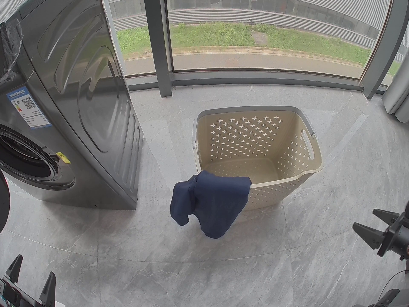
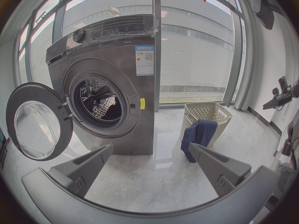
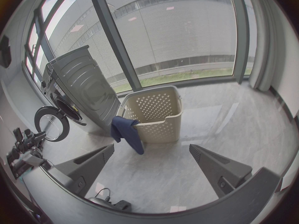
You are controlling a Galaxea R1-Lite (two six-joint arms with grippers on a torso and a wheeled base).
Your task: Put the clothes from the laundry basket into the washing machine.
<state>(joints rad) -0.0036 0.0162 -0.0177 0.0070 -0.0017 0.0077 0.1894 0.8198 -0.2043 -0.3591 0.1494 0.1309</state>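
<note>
A beige laundry basket (image 1: 313, 158) (image 2: 224, 112) (image 3: 162, 126) stands on the grey floor by the window. A dark blue garment (image 1: 213, 201) (image 2: 199, 134) (image 3: 126, 131) hangs over its near rim, outside the basket. The grey washing machine (image 1: 98, 103) (image 2: 124, 63) (image 3: 84, 81) stands at the left, its round door (image 2: 37, 122) swung open and dark cloth (image 2: 113, 108) showing in the drum. My left gripper (image 1: 31, 276) (image 2: 151, 150) is open and empty well above the floor at lower left. My right gripper (image 1: 375, 224) (image 3: 151, 150) is open and empty at the right, well away from the basket.
Tall windows (image 1: 264, 26) and a dark frame post (image 1: 157, 39) run behind the basket. A curtain (image 1: 398, 94) hangs at the far right. Bare floor (image 1: 170, 256) lies between the grippers, the basket and the machine.
</note>
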